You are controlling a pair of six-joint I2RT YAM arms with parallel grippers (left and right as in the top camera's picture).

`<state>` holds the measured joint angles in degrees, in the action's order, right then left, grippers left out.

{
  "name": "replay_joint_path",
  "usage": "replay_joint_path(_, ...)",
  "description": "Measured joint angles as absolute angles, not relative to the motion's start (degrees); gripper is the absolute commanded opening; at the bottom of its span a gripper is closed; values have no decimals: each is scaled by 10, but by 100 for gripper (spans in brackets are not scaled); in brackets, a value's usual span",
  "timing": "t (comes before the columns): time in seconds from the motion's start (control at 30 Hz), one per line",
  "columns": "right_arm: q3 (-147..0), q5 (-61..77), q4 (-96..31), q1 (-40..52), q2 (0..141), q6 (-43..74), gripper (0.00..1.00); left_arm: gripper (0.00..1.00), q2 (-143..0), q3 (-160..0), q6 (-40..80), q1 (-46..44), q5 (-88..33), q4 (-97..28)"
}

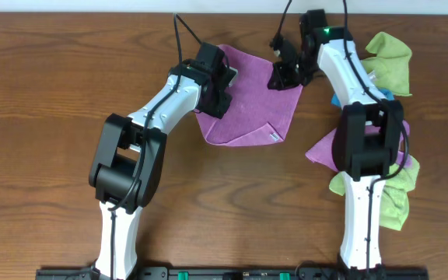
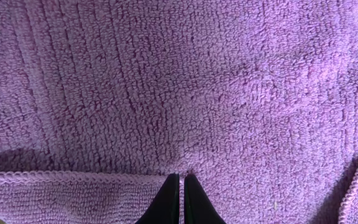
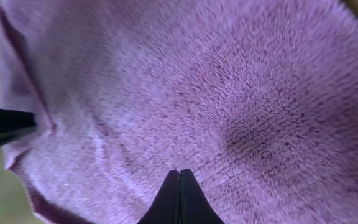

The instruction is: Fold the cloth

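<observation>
Purple cloth (image 1: 249, 101) nipped in closed left fingers (image 2: 167, 200), likewise in closed right fingers (image 3: 170, 200).

No legible text, brand, number or sign in any view. White tag (image 1: 273, 134) at the near corner of the cloth (image 1: 247, 93) (too small to read, just a pale speck from overhead). Wrist views: plain purple pile only.

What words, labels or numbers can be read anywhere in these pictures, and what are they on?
No text can be read in any of the three views.
White tag at the near corner of the purple cloth: too small to tell whether it carries any print.
Both wrist views show only purple cloth pile and dark fingertips, with no lettering.
</observation>
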<state>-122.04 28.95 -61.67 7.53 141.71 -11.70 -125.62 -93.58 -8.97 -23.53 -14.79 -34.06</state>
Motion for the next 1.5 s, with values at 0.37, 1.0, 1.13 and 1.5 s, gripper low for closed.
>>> replay_joint_path(0.37,-1220,282,-620,75,1430,-117,1,6,-1272,-936,-90,-235,-146,-375)
replay_joint_path(1.0,-1220,256,-620,76,1430,-117,1,6,-1236,-945,-82,-238,-21,-471)
replay_joint_path(1.13,-1220,233,-623,79,1437,-117,1,6,-1230,-945,-78,-238,-17,-469)
replay_joint_path(1.5,-1221,232,-626,80,1444,-116,1,6,-1230,-945,-53,-238,-18,-459)
